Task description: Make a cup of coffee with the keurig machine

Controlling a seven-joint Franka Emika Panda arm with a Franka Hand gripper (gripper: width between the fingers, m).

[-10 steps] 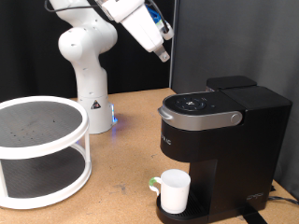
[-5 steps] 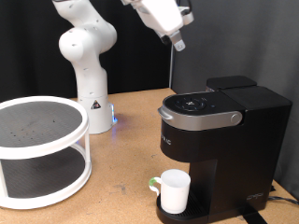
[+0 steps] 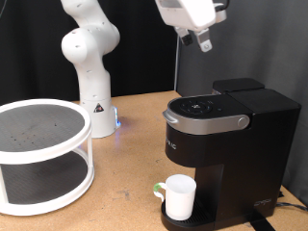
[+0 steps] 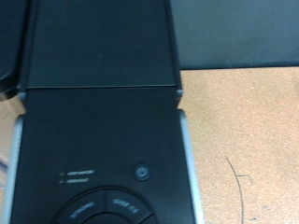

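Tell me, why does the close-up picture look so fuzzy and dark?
In the wrist view the keurig machine fills the frame up close, so its buttons and labels are soft and blurred. The exterior view is sharper: the cup is crisp, and the gripper near the top edge is slightly smeared.

Even indoor light, soft shadows — wrist view blurry

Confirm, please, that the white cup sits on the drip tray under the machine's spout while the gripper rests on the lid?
Not quite: the gripper hangs in the air well above the machine, touching nothing, as the exterior view shows. The cup does sit on the drip tray.
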